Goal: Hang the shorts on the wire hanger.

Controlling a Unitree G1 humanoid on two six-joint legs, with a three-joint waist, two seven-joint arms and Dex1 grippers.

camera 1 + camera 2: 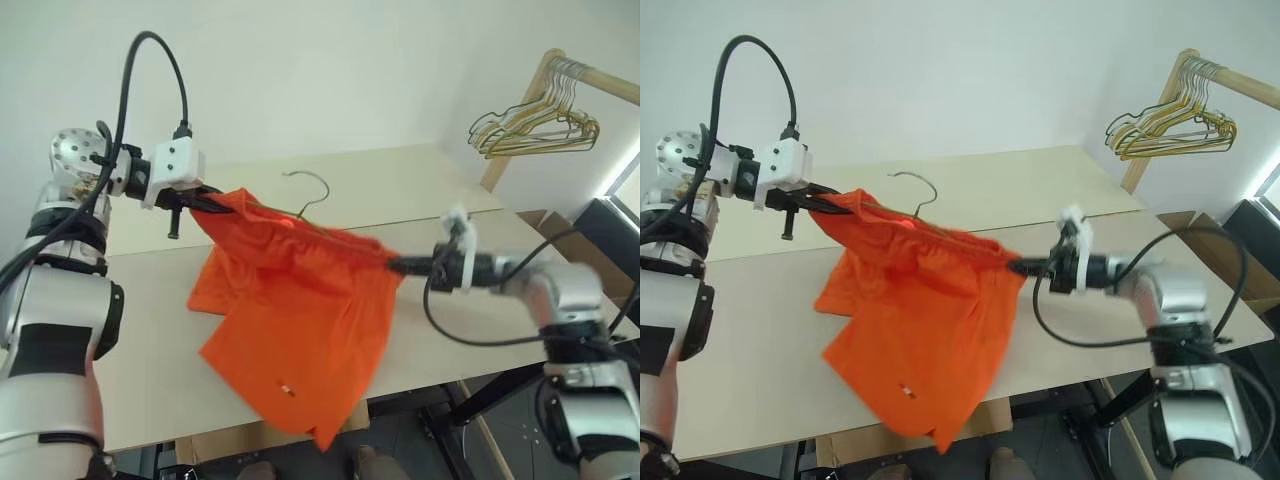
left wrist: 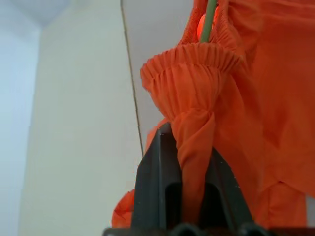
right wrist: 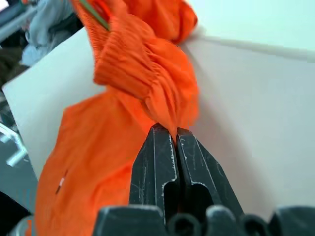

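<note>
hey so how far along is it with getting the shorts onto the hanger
Partway. Done: the wire hanger already sits inside the waistband, its hook poking out above. In hand: the left hand and right hand each pinch one end of the shorts, stretched and lifted off the table. Left: settle the shorts on the hanger and let go.

**Shorts stretched between two grippers above the table**

The shorts (image 1: 290, 320) hang over the table (image 1: 150, 380), their waistband strung between the left gripper (image 1: 205, 203) on the left and the right gripper (image 1: 395, 265) on the right. The wire hanger (image 1: 310, 195) sits inside the waistband, its hook rising behind the cloth. A bunch of hangers (image 1: 535, 125) hangs on a rack (image 1: 600, 78) far right, beyond the table.
</note>
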